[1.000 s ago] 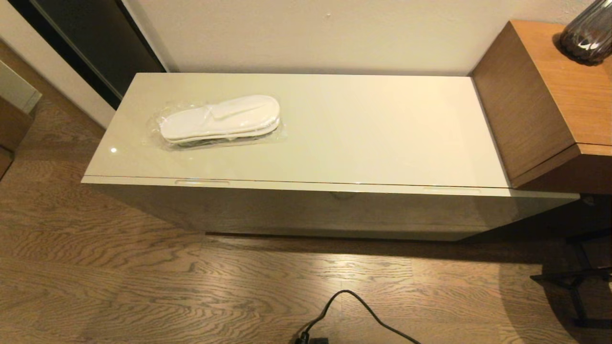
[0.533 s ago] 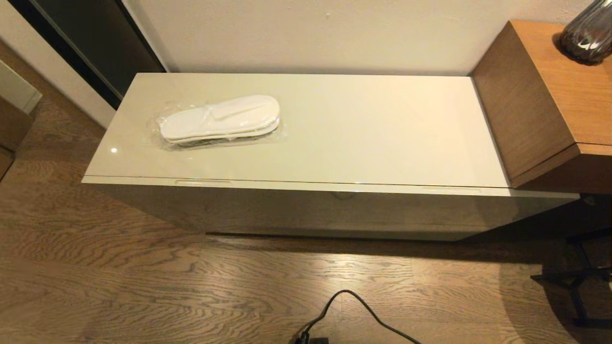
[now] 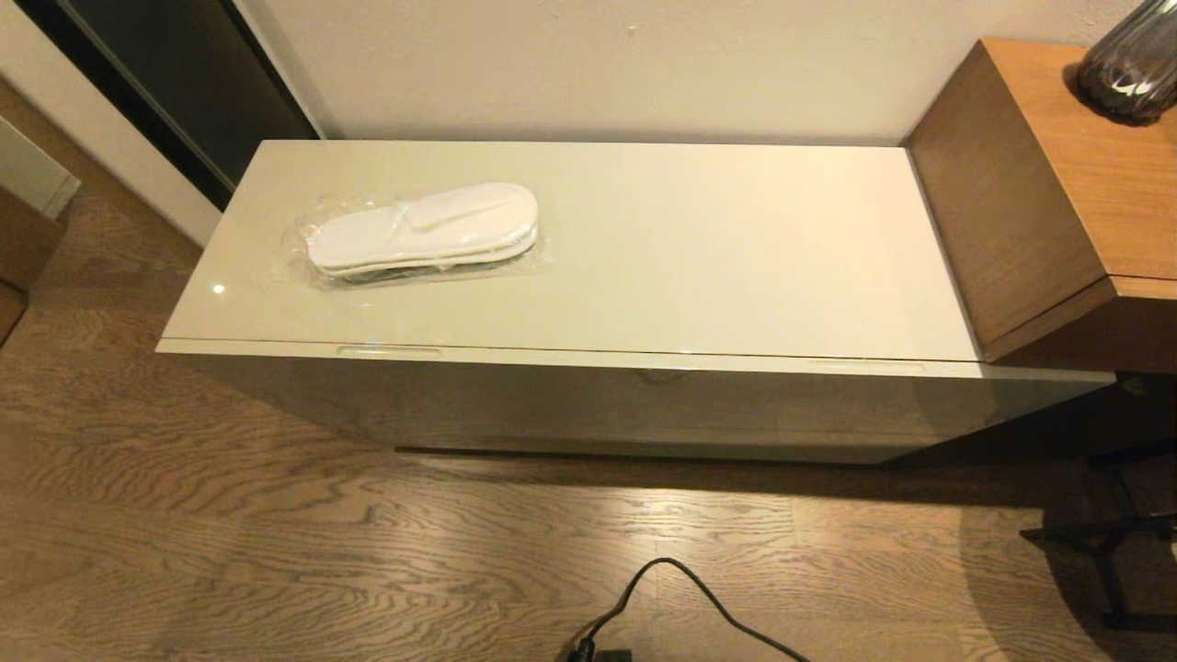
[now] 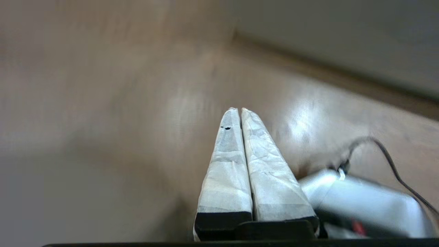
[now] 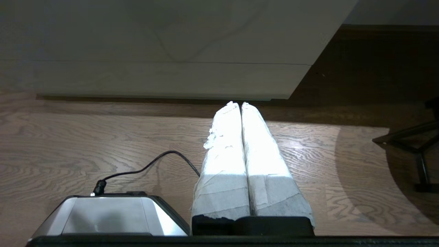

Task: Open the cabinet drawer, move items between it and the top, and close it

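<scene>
White slippers [image 3: 425, 230] sealed in clear plastic lie on the left half of the glossy cream-white top [image 3: 699, 248]. The cabinet drawer [image 3: 598, 405] below is shut, its two handle slots along the upper front edge. The small white packet is out of view. Neither gripper shows in the head view. My left gripper [image 4: 237, 110] is shut and empty, low above the wooden floor. My right gripper [image 5: 237, 104] is also shut and empty, above the floor and pointing at the bottom of the drawer front [image 5: 164, 73].
A taller brown wooden desk [image 3: 1057, 184] adjoins the cabinet on the right, with a dark glass vase [image 3: 1129, 64] on it. A black cable [image 3: 680, 598] runs over the floor in front. A black stand's legs [image 3: 1103, 542] are at the right.
</scene>
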### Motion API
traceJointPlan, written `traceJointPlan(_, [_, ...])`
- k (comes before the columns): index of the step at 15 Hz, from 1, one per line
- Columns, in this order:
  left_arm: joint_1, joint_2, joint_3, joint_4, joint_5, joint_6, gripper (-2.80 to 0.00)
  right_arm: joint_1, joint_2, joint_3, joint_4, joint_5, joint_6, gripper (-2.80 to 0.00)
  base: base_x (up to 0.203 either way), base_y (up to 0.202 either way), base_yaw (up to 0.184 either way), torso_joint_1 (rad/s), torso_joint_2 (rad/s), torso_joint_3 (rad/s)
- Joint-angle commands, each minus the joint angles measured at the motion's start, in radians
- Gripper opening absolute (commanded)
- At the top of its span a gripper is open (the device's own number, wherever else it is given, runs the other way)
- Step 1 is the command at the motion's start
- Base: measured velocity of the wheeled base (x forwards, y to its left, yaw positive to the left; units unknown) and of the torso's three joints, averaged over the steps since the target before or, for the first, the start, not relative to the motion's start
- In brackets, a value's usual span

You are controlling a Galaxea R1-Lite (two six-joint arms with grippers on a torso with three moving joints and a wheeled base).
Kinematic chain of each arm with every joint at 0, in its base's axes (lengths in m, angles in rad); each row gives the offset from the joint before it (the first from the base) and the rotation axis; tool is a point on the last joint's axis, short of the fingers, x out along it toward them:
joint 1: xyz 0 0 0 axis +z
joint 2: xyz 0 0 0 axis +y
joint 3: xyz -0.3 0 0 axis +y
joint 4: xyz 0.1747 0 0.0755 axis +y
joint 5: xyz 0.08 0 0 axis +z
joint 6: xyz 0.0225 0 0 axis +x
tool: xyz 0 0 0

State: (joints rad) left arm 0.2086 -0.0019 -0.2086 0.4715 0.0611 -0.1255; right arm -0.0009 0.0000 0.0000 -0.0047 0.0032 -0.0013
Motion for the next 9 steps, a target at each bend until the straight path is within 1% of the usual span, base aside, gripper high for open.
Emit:
traceJointPlan(1, [0.000, -0.038, 0.153, -0.369, -0.027, 0.048, -2.80, -0.001, 0.000, 0.002, 0.000, 0.000, 0.000, -2.80, 0.000, 0.000, 0.000, 0.000, 0.00, 0.000])
traceJointPlan(2, [0.000, -0.038, 0.182, -0.419, -0.047, 0.076, -2.80, -0.001, 0.000, 0.000, 0.000, 0.000, 0.000, -2.80, 0.000, 0.000, 0.000, 0.000, 0.00, 0.000])
traceJointPlan(3, [0.000, -0.038, 0.182, -0.422, -0.049, 0.079, -2.80, -0.001, 0.000, 0.001, 0.000, 0.000, 0.000, -2.80, 0.000, 0.000, 0.000, 0.000, 0.00, 0.000])
traceJointPlan(7, [0.000, -0.038, 0.184, -0.425, -0.049, 0.078, -2.80, -0.001, 0.000, 0.000, 0.000, 0.000, 0.000, -2.80, 0.000, 0.000, 0.000, 0.000, 0.00, 0.000])
traceJointPlan(9, [0.000, -0.038, 0.187, -0.432, -0.046, 0.061, -2.80, -0.001, 0.000, 0.000, 0.000, 0.000, 0.000, -2.80, 0.000, 0.000, 0.000, 0.000, 0.00, 0.000])
